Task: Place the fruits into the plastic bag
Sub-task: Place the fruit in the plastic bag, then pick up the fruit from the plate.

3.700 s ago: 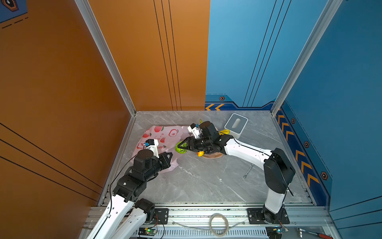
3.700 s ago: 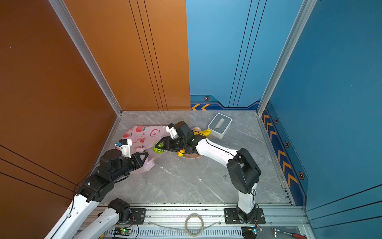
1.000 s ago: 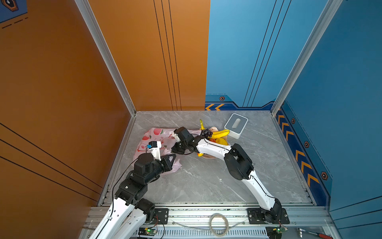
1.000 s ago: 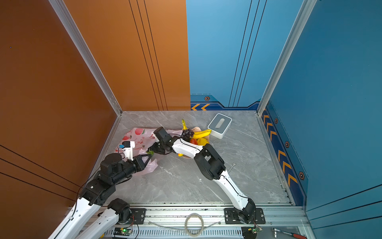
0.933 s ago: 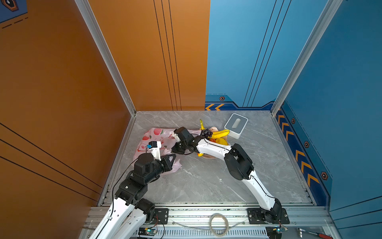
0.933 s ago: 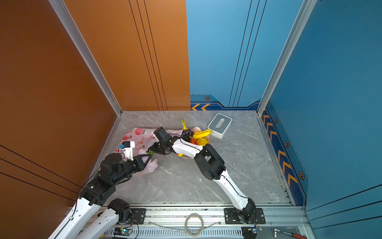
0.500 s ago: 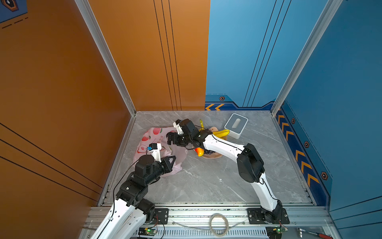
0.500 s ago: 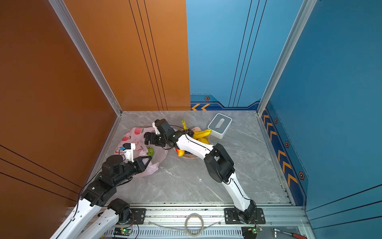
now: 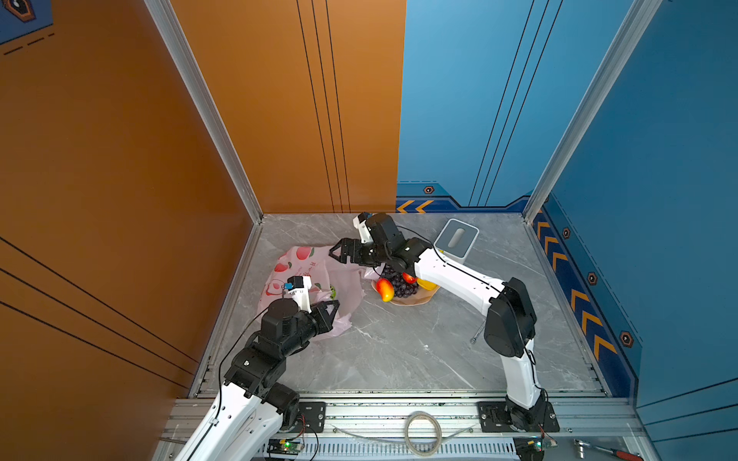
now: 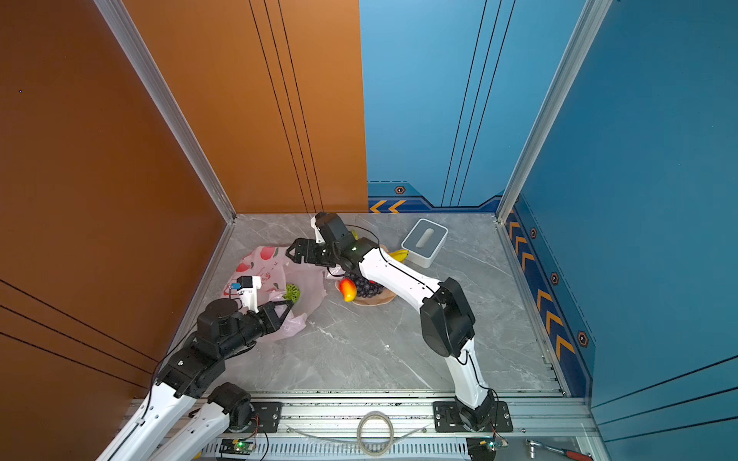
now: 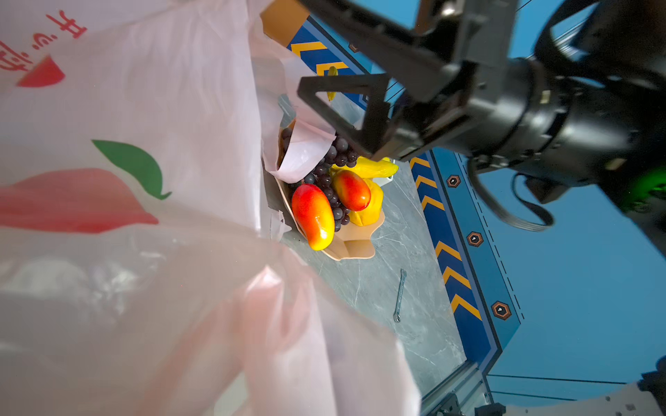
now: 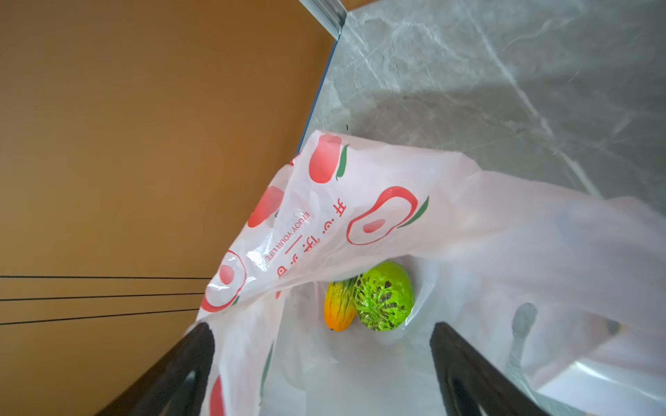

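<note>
Lower centre of both top views: grey marble tabletop (image 9: 399, 351); orange wall (image 9: 120, 159) at left, blue wall (image 9: 659, 199) at right. Left gripper (image 9: 333, 306) clamped on bag (image 9: 299, 259); right gripper (image 9: 334, 251), jaws apart.

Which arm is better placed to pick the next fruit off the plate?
Right. The right gripper is open and empty, hovering over the plastic bag beside the plate holding the mango and grapes. The left gripper is shut on the bag's edge, propping its mouth open; releasing would probably let it collapse.
</note>
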### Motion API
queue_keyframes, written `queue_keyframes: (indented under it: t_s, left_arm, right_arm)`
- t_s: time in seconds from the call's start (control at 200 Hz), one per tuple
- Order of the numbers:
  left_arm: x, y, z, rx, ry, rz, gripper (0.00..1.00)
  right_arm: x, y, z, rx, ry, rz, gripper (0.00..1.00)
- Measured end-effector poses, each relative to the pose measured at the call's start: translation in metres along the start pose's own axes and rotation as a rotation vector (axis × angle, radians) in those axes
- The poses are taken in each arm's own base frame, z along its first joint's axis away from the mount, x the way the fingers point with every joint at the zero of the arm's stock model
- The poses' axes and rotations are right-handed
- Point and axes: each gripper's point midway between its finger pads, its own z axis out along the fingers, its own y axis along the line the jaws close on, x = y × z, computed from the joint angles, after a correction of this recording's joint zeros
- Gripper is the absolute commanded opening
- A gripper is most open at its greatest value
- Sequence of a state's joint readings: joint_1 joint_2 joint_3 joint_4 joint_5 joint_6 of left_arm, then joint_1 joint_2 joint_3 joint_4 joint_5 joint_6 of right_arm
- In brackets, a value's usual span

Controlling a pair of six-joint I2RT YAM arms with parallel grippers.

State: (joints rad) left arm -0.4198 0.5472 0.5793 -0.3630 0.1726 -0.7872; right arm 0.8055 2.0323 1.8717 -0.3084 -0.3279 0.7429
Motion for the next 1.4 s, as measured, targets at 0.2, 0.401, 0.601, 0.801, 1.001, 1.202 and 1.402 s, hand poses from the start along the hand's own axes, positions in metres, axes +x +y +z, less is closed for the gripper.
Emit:
queue_keyframes:
  t_s: [0.2, 0.401, 0.601, 0.801, 1.001, 1.202, 1.402]
  left_arm:
    - [0.000, 0.003, 0.002, -0.013, 0.001, -0.002, 0.00]
    - [0.000, 0.004, 0.003, -0.018, 0.003, -0.003, 0.00]
    - [0.001, 0.005, 0.005, -0.025, 0.010, -0.005, 0.00]
    - [0.000, 0.006, 0.005, -0.030, 0.008, -0.007, 0.00]
    - [-0.001, 0.005, 0.005, -0.028, 0.007, -0.007, 0.00]
    - [-0.001, 0.005, 0.005, -0.027, 0.006, -0.007, 0.00]
    - [-0.002, 0.005, 0.004, -0.026, 0.003, -0.007, 0.00]
  right_arm:
    - [-0.012, 0.012, -0.056, 0.062, -0.038, -0.073, 0.92]
    - [-0.018, 0.004, -0.111, 0.155, -0.070, -0.135, 0.92]
    - [-0.024, -0.045, -0.150, 0.264, -0.085, -0.094, 0.92]
    - [-0.023, -0.112, -0.162, 0.364, -0.055, 0.010, 0.93]
    - [-0.017, -0.141, -0.155, 0.372, -0.005, 0.071, 0.93]
    - [-0.003, -0.165, -0.125, 0.371, 0.079, 0.115, 0.93]
    - [0.010, -0.187, -0.096, 0.372, 0.139, 0.147, 0.93]
